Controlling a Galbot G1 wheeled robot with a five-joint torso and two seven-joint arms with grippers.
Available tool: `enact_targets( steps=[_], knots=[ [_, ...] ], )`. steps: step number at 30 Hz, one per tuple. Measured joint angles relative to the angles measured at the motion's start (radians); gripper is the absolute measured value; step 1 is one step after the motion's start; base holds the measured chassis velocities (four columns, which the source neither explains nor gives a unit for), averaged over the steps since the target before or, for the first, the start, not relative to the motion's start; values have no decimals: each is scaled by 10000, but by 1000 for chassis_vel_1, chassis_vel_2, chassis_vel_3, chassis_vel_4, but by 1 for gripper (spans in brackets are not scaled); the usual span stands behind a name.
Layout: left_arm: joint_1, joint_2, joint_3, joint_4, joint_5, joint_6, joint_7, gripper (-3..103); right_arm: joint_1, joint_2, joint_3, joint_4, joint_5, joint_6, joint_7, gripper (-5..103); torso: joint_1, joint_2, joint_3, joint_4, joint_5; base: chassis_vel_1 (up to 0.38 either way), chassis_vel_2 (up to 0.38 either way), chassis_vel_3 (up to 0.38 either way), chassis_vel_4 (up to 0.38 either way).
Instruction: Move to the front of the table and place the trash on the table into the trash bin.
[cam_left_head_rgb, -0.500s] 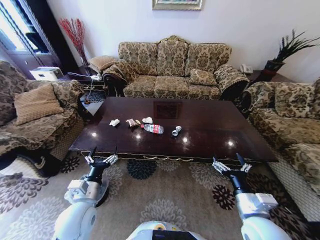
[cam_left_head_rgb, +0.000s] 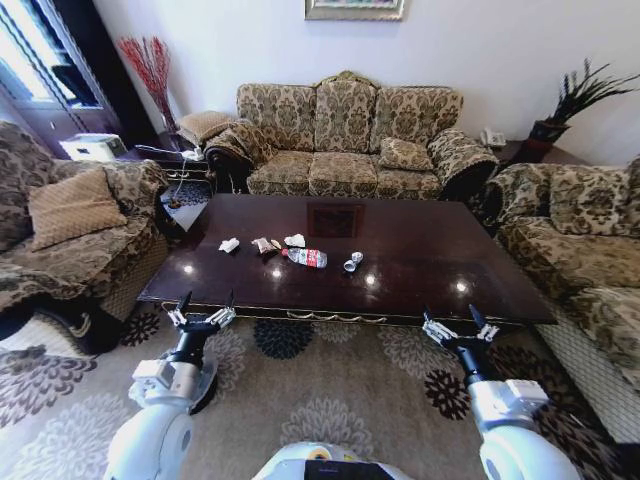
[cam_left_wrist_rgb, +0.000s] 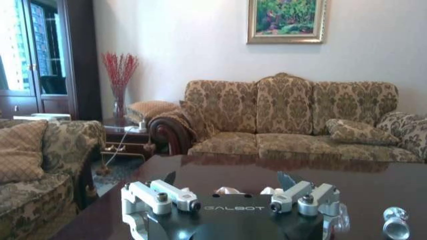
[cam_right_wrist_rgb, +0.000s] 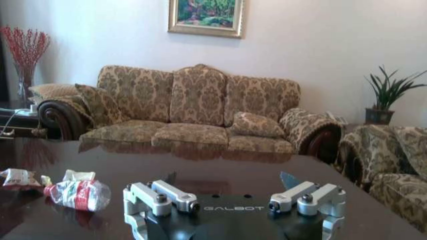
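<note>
While both open grippers, left gripper (cam_left_head_rgb: 204, 304) and right gripper (cam_left_head_rgb: 455, 318), hover before the table (cam_left_head_rgb: 420, 265), nothing is picked. The trash (cam_left_head_rgb: 303, 255) lies there, seemingly all of it.

Where I am: a home living room | proof: patterned sofas (cam_left_head_rgb: 345, 140) around my coffee table (cam_left_head_rgb: 420, 250), framed painting (cam_left_wrist_rgb: 285, 21), potted plant (cam_right_wrist_rgb: 387, 95)

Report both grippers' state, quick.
Left gripper: open, holding nothing, at the near edge of the dark glossy reddish-brown wooden table.
Right gripper: open, holding nothing, at the same edge.
</note>
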Motion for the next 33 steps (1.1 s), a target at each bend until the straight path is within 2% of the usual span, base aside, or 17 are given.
enact_targets(
  steps=[20,33],
  knots=[
    [106,-103,-31,-35,68,-87,34,100,-61,27,-67,-85,-172,28,-3,100,0,0,0,1,0,0,0,0,0],
    [261,-159,-117,-124,58,-244,36,100,-58,40,-265,-119,-364,39,-28,100,1,-1,1,1,-1,131,129,-121,-146]
  ],
)
